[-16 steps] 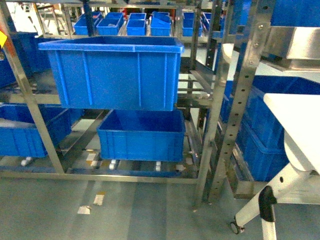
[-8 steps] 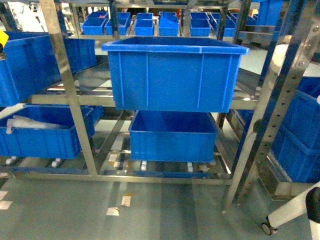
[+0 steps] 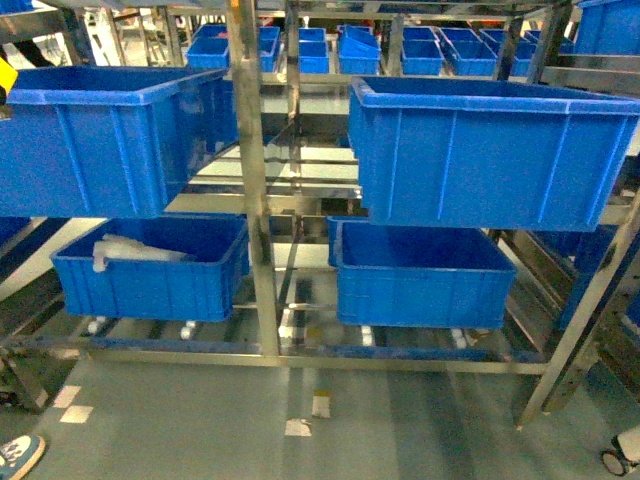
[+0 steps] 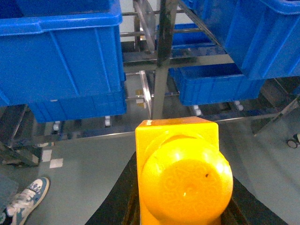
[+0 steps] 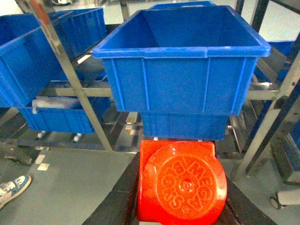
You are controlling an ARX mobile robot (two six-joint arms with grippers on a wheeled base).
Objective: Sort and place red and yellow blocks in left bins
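A steel rack (image 3: 262, 200) fills the room ahead. Left of its middle post sits a big blue crate (image 3: 100, 135); right of the post, another crate (image 3: 480, 150). Well short of the rack, the left gripper (image 4: 183, 206) is clamped on the yellow block (image 4: 180, 168), and the right gripper (image 5: 178, 206) is clamped on the red block (image 5: 180, 180).

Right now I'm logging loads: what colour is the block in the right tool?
Red, clearest in the right wrist view.
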